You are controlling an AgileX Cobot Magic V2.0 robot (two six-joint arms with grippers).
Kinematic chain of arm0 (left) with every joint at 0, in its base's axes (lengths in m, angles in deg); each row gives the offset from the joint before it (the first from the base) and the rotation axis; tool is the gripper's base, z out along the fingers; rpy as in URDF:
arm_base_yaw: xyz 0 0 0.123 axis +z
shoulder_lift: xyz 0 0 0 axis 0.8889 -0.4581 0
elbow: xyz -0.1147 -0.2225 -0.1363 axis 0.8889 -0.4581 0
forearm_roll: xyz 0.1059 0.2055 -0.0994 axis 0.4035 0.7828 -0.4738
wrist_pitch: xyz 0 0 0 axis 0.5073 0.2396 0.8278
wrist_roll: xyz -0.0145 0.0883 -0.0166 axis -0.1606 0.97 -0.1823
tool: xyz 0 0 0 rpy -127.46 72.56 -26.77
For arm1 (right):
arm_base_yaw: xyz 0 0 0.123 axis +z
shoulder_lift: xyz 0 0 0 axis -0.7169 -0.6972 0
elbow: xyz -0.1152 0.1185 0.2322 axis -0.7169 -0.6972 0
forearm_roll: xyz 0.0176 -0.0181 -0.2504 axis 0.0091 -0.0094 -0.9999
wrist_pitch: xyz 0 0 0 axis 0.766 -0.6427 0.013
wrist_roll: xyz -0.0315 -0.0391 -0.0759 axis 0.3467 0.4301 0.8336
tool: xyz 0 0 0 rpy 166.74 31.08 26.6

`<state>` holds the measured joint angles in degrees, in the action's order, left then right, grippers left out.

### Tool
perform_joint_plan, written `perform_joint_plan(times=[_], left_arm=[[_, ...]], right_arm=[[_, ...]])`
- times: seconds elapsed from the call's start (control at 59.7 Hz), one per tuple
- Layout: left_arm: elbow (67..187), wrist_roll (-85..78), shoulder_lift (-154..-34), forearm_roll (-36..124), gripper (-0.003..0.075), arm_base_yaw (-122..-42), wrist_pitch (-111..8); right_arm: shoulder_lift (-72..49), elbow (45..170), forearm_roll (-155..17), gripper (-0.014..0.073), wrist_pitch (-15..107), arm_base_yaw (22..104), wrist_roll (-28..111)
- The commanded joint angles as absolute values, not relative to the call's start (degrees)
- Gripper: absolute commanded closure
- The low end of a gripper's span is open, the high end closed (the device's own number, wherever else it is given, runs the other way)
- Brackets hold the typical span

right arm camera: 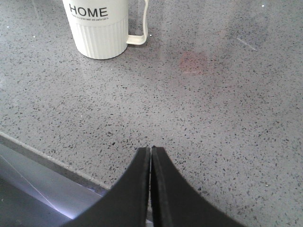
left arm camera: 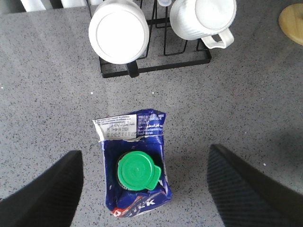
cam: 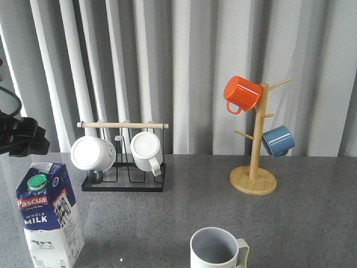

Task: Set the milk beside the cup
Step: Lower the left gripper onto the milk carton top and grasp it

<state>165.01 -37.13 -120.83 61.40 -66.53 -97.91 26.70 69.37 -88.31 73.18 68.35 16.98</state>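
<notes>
Near the table's front left corner stands the Pascual whole-milk carton [cam: 49,213], upright, well apart from the white ribbed "HOME" mug [cam: 218,249] at front centre. Above the carton's green cap [left arm camera: 138,171] hangs the left gripper [left arm camera: 142,189], fingers spread wide and touching nothing — the right gripper [right arm camera: 151,189] is pressed closed, empty, over bare grey tabletop [right arm camera: 213,109].

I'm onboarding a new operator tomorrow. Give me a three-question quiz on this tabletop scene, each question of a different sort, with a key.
1. True or false: the left claw is shut on the milk.
2. Multiple choice: the mug hung highest on the wooden mug tree is A) blue, B) orange, C) white.
3. Fill in: the word printed on the cup is ____.

Key:
1. False; its fingers stand open on either side of the carton, apart from it.
2. B; the orange mug hangs above the blue mug.
3. HOME.
</notes>
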Motion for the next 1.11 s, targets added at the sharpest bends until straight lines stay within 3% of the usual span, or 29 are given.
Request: perform_joint_plan(times=[0.0, 1.089], left_arm=[[166.99, -38.75, -120.12, 60.95, 0.0202, -66.69, -94.88], [166.99, -39.77, -129.46, 61.99, 0.0202, -66.65, -99.06]], right_arm=[[26.21, 70.89, -88.64, 0.06, 69.3, 68.44, 17.06], [26.21, 70.71, -88.64, 0.06, 69.2, 68.44, 17.06]])
